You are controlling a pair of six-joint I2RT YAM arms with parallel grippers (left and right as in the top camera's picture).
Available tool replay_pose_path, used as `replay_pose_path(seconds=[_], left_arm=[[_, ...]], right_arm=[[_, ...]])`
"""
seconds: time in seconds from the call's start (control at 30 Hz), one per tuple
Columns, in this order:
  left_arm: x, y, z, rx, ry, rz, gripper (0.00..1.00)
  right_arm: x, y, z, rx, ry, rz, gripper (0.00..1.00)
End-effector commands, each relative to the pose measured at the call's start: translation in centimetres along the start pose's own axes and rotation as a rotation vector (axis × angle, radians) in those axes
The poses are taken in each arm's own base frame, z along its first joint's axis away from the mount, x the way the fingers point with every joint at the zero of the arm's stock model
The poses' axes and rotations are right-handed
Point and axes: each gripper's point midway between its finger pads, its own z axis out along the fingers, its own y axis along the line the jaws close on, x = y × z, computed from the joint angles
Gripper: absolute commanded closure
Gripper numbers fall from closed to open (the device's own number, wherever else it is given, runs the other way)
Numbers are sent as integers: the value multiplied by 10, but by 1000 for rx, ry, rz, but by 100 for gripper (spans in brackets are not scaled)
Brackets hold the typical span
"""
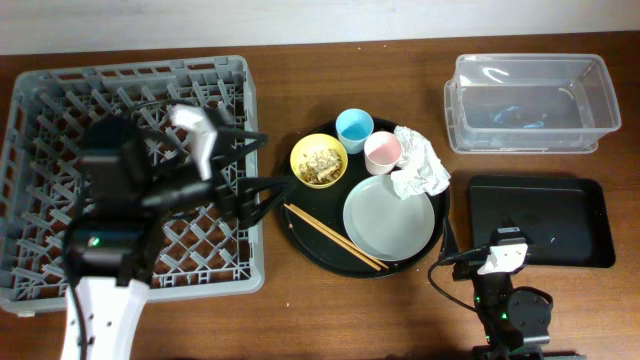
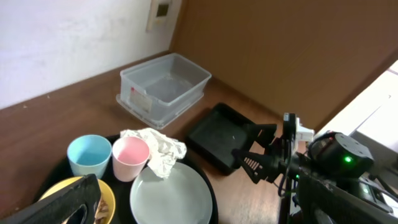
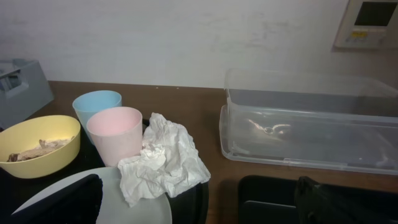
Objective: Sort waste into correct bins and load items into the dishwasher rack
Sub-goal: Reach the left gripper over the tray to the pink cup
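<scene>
Biggest thing first: the dishwasher rack (image 1: 40,285) fills the left of the table, and the left arm hangs right over it. The left gripper (image 1: 278,160) pokes out past the rack's right edge with its jaws spread wide and nothing between them, just beside the round black tray (image 1: 312,203). Over on the far right sits the clear tub (image 1: 470,100), and in front of it is the shallow black tray (image 1: 540,220).

The right gripper (image 3: 199,186) is low at the near edge of the table, by that shallow tray's near-left corner. Its fingers are splayed far apart and it is empty too.

Now the round tray's load. The grey plate (image 1: 390,217) lies at its near right. The yellow bowl (image 1: 300,158) is at its left, the closest piece to the left gripper, but apart from it. The crumpled napkin (image 1: 420,165) rests at the tray's right edge, lapping onto the plate's rim and touching the pink cup (image 1: 382,152). From the right wrist it lies straight ahead of the open jaws and clear of them. The blue cup (image 1: 354,128) stands just behind the pink one. The chopsticks (image 1: 335,237) lie slanted along the tray's near left, beside the plate. Smallest of all, the beige food scraps (image 1: 322,160) sit inside the bowl.
</scene>
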Motion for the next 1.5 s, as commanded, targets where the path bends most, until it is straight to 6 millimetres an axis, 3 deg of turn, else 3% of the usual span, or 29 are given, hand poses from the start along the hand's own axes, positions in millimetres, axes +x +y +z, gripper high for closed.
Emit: replay_pose_path(seconds=[0.0, 0.2, 0.3, 0.57, 0.73, 0.83, 1.03, 1.1, 1.13, 1.27, 1.47], left_arm=[[-10, 9, 35, -159, 99, 18, 1], [10, 14, 94, -259, 502, 89, 0], [12, 18, 120, -259, 598, 86, 1], [40, 22, 173, -195, 652, 92, 1], [41, 42, 212, -190, 588, 130, 1], [45, 49, 223, -191, 580, 125, 1], [82, 57, 256, -157, 636, 144, 1], [97, 59, 263, -145, 666, 147, 30], [106, 63, 266, -155, 685, 147, 33], [132, 87, 275, -234, 745, 160, 35], [155, 92, 285, -225, 782, 152, 38]], right_arm=[[2, 1, 0, -3, 1, 2, 1], [2, 1, 0, -3, 1, 2, 1], [2, 1, 0, -3, 1, 2, 1], [2, 1, 0, -3, 1, 2, 1], [2, 1, 0, -3, 1, 2, 1], [2, 1, 0, -3, 1, 2, 1], [2, 1, 0, -3, 1, 2, 1], [2, 1, 0, -3, 1, 2, 1], [2, 1, 0, -3, 1, 2, 1], [2, 1, 0, -3, 1, 2, 1], [2, 1, 0, -3, 1, 2, 1]])
